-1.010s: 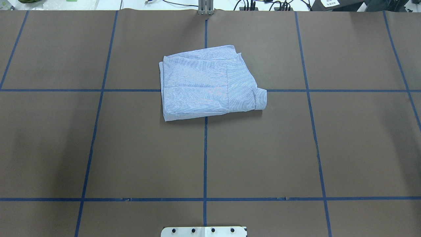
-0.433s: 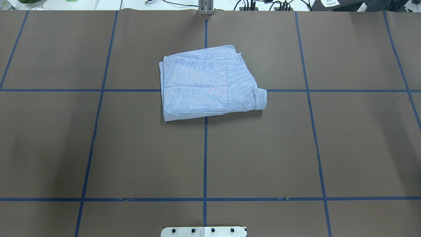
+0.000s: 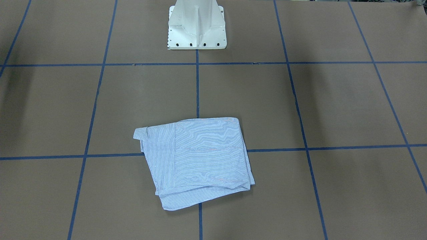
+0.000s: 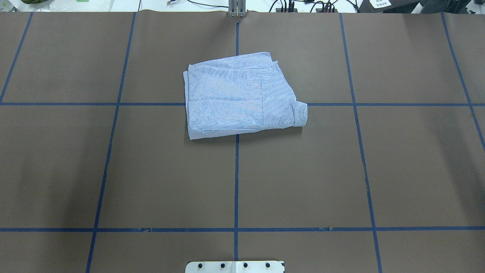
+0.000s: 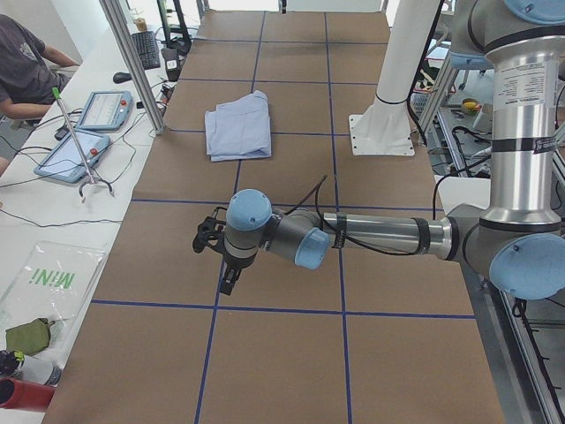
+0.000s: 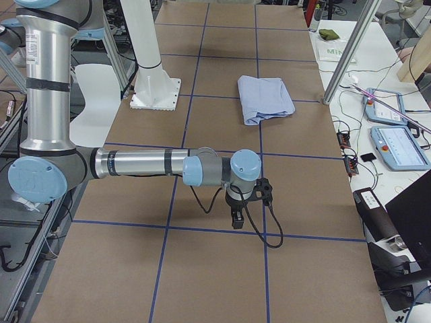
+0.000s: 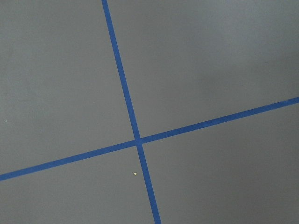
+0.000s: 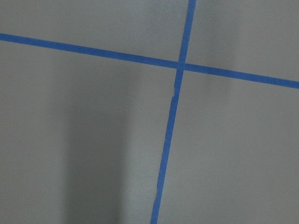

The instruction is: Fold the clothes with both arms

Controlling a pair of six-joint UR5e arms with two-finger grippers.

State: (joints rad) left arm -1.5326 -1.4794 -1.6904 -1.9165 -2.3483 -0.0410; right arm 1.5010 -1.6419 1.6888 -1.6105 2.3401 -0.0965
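Folded light-blue striped shirt (image 4: 238, 96) on brown table (image 4: 151, 182), left gripper (image 5: 229, 281) and right gripper (image 6: 237, 221) hovering well away, both empty, open or closed impossible to tell

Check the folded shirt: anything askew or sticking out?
Yes. The shirt sits slightly skewed to the blue tape grid. A cuff-like tab pokes out at its near corner on the robot's right, and the lower layers fan out past the top panel on the operators' side. No damage visible.
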